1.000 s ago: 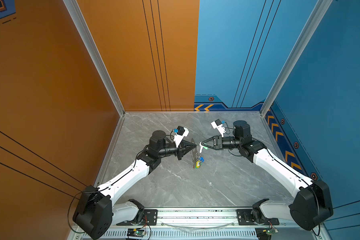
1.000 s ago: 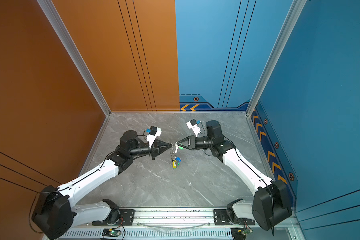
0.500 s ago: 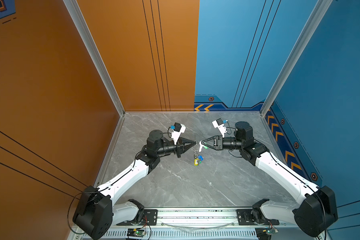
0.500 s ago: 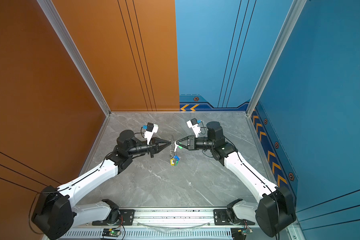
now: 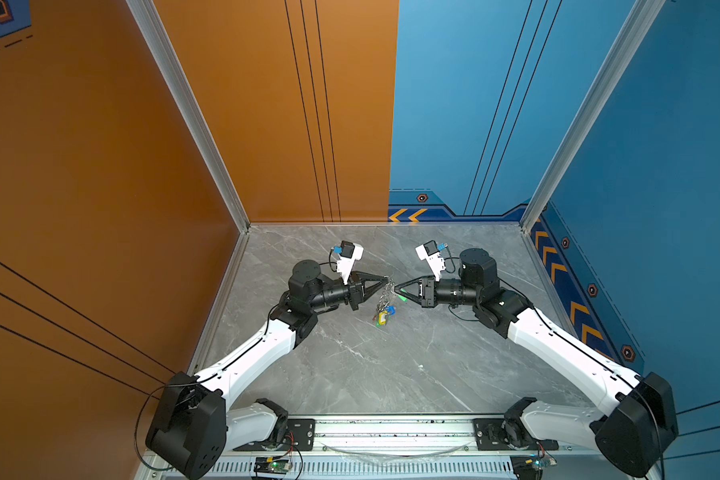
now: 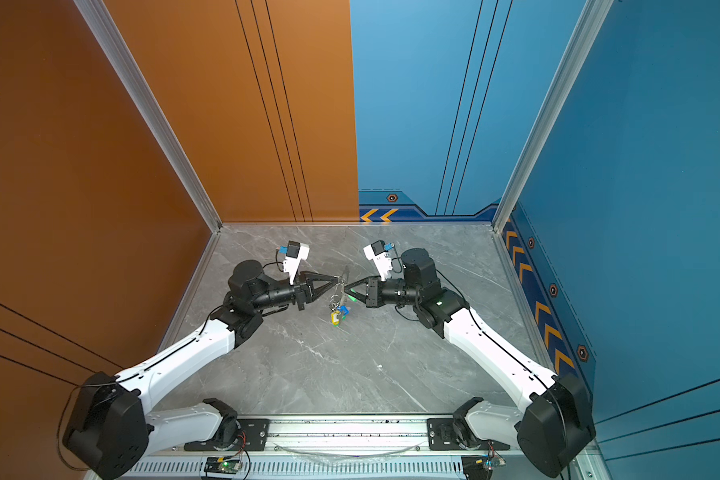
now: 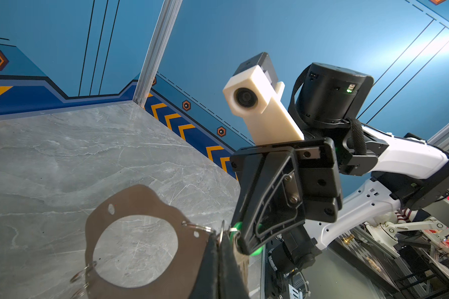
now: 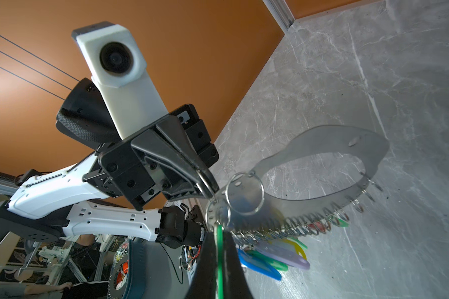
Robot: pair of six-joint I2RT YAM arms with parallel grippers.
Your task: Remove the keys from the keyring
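in both top views the left gripper (image 5: 385,280) (image 6: 336,279) reaches in from 9 o'clock and the right gripper (image 5: 397,289) (image 6: 346,289) from 3 o'clock, their tips almost meeting a little toward 12 o'clock of the middle of the grey marble table (image 5: 371,374). the left gripper's jaws are clamped on the rim of the keyring (image 7: 132,199), a flat oval plate with a wide hole, held on edge above the table; the right wrist view shows its lower rim (image 8: 335,139) fringed with small silver rings. the right gripper's jaws are pinched shut on a green tag (image 8: 219,248) whose split ring sits right at the left gripper's tip. the keys (image 5: 384,312) (image 6: 336,314) hang in a bunch at 6 o'clock of the two tips, with blue, yellow, green and pale tags (image 8: 272,256) crowded under the keyring's rim; whether the lowest tag touches the table cannot be told. the gap between the two grippers is very narrow. bare table spreads toward 6 o'clock as far as the metal rail (image 5: 391,428), and also toward 12 o'clock up to the back wall. the orange wall (image 5: 100,208) closes the 9 o'clock edge and the blue wall (image 5: 661,208) the 3 o'clock edge, both well apart from the grippers.
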